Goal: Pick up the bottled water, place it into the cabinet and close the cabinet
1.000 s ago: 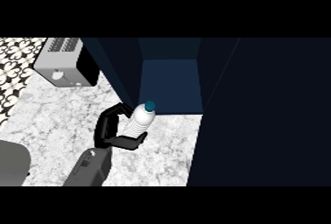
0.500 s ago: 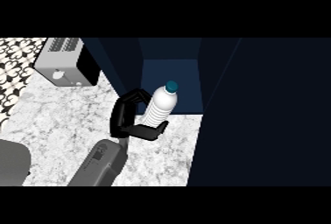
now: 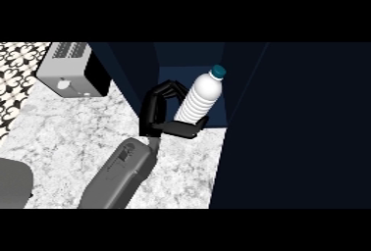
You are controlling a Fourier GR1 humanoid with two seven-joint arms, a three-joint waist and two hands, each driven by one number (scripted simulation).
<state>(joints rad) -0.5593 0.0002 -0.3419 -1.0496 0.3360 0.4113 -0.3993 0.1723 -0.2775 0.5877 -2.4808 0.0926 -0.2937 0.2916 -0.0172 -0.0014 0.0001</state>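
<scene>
The bottled water point(image 3: 199, 98), white with a teal cap, leans slightly right at the mouth of the dark blue cabinet point(image 3: 190, 55). My left hand point(image 3: 156, 110) is shut on it: the fingers curl behind its left side and the thumb wraps under its lower end. The bottle's base is over the cabinet's front edge, and I cannot tell whether it rests on the shelf. The cabinet door point(image 3: 297, 127) stands open as a large dark panel at the right. My right hand does not show.
A silver toaster point(image 3: 69, 73) stands on the marble counter point(image 3: 65, 137) at the upper left. A grey rounded shape point(image 3: 13, 184) sits at the lower left edge. The cabinet's left wall point(image 3: 127, 73) is close beside my hand.
My left hand has carried the bottle up and to the right, from over the counter to the cabinet's opening. The forearm has stretched forward after it.
</scene>
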